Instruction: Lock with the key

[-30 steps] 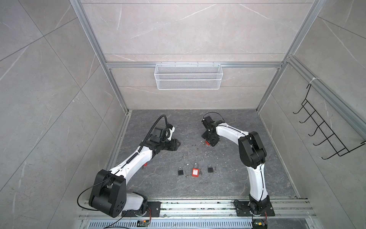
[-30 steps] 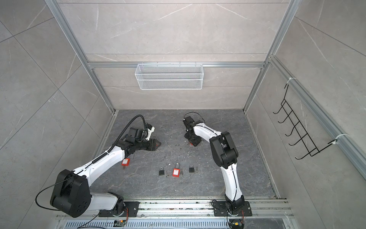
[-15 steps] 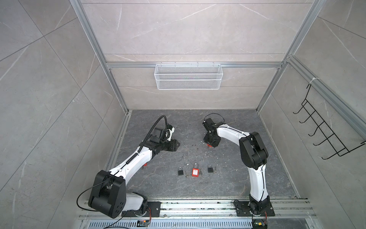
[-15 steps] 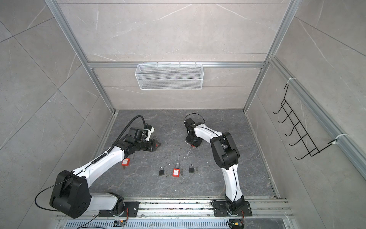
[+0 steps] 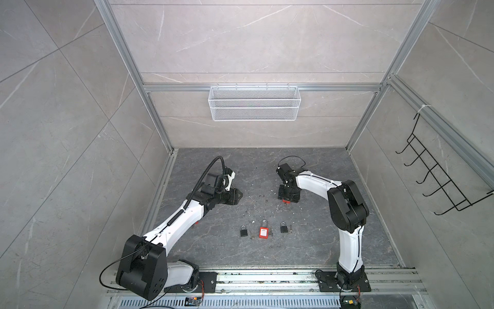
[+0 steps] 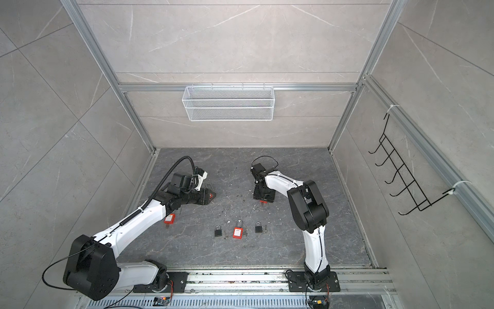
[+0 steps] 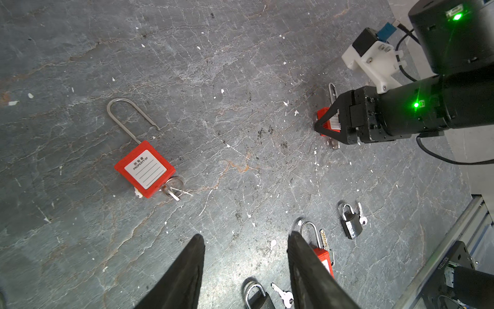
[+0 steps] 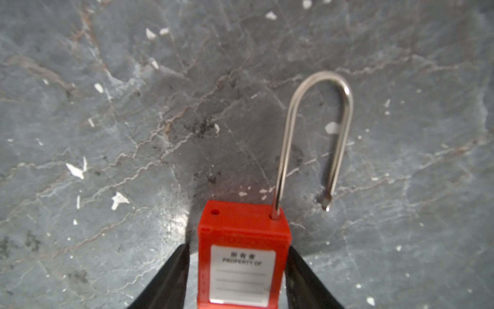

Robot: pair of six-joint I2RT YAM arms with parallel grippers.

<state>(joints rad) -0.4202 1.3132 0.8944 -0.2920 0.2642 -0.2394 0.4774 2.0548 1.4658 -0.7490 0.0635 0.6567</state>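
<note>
Two grippers noted. The left gripper (image 7: 244,239) hangs open and empty. At its three o'clock in both top views, the right gripper (image 5: 287,196), the nearer arm, straddles the red padlock (image 8: 243,235) on the floor (image 8: 107,107); we cannot confirm a pinch. The shackle (image 8: 318,120) points to twelve o'clock, unlatched. We cannot make out its key.

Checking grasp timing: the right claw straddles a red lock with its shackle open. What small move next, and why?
Probably close the right claw on the lock: its fingers flank the red body but a firm grip isn't evident, and the shackle has its free end out of the hole.
</note>
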